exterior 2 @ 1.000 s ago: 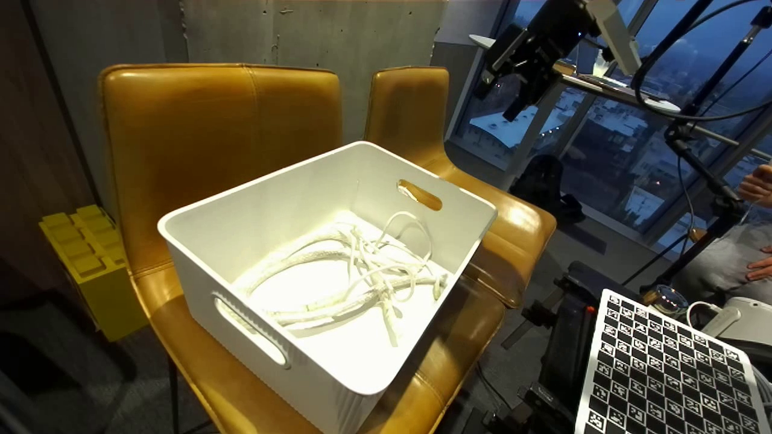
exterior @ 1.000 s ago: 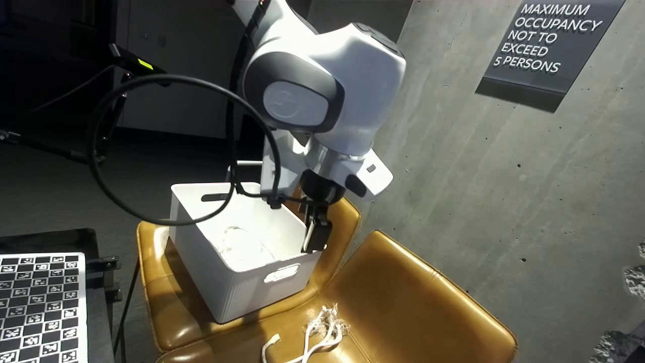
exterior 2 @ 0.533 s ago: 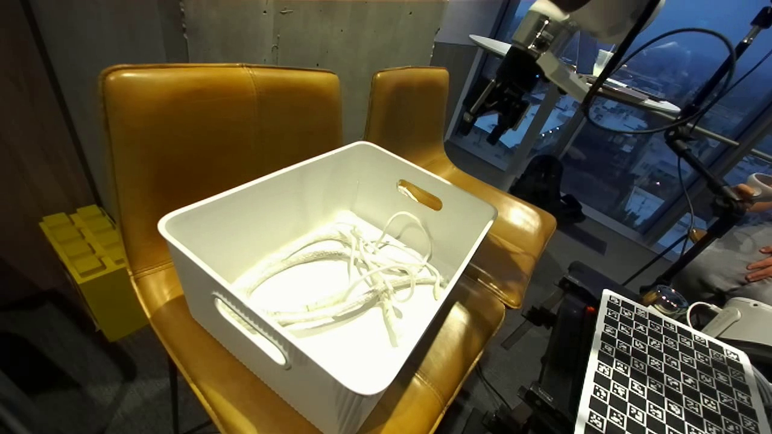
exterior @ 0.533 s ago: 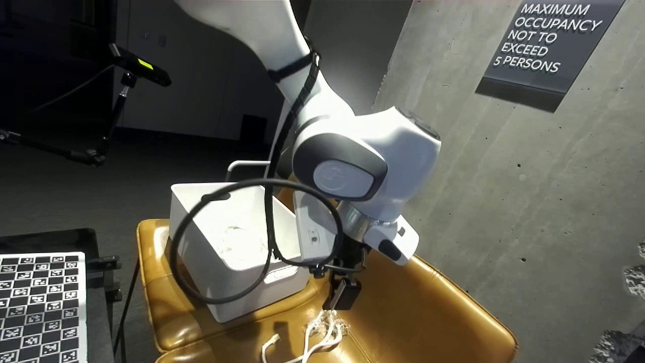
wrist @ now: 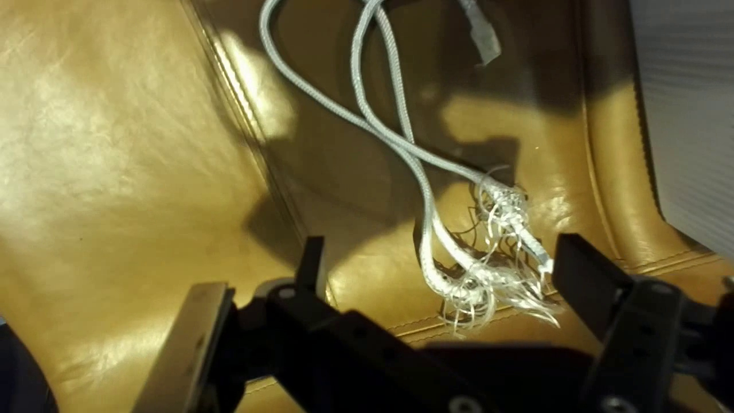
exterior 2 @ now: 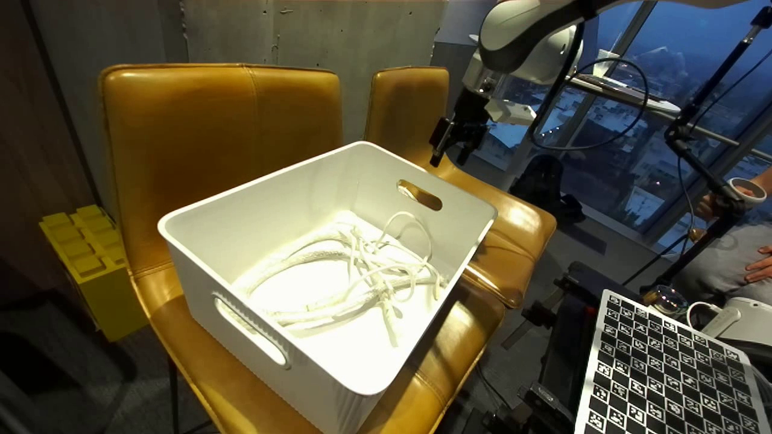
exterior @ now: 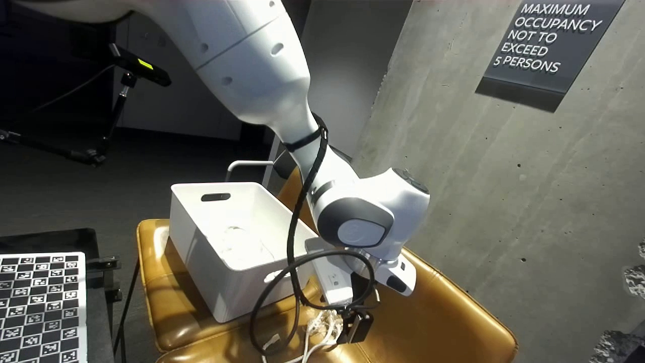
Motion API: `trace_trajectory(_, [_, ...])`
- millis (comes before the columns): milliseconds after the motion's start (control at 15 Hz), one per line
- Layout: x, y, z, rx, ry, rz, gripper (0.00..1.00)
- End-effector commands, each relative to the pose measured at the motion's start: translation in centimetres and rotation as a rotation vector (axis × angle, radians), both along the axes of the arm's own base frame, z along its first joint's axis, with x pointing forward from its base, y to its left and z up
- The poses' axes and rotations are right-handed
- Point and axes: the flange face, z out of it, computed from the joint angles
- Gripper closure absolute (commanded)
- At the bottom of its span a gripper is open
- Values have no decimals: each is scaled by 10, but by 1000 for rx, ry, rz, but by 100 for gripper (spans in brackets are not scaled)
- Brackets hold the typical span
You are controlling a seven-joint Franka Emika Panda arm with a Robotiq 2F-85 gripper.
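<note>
My gripper stands wide open just above the seat of a tan leather chair. Between and beyond its fingers lie white cords with frayed ends; nothing is gripped. One frayed tip appears close to the right finger, but contact cannot be told. In an exterior view the gripper is right beside the frayed cords, partly behind a hanging cable. A white bin rests on the neighbouring chair, with thicker white rope and thin strands lying inside it.
A black cable loop dangles from the arm in front of the cords. The bin's wall rises close on the right in the wrist view. A checkered board, a yellow block and a concrete wall surround the chairs.
From near the bin's rim, my arm has come down to the frayed cords on the adjacent chair. The gripper has stayed open. The bin and its rope have not moved.
</note>
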Motion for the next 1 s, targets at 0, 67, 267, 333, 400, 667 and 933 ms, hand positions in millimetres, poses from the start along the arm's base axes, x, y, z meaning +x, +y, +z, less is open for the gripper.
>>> trace_trajectory(0, [30, -8, -17, -47, 26, 33, 0])
trace_trajectory(67, [34, -8, -22, -54, 29, 41, 0])
trace_trajectory(267, [45, -9, -41, -79, 44, 59, 0])
trace_trajectory(333, [47, -10, -48, -87, 48, 64, 0])
trace_trajectory(400, [48, -10, -54, -93, 54, 68, 0])
trace_trajectory(667, [53, -6, -82, -105, 75, 72, 0])
trace_trajectory(933, [56, -4, -104, -120, 85, 68, 0])
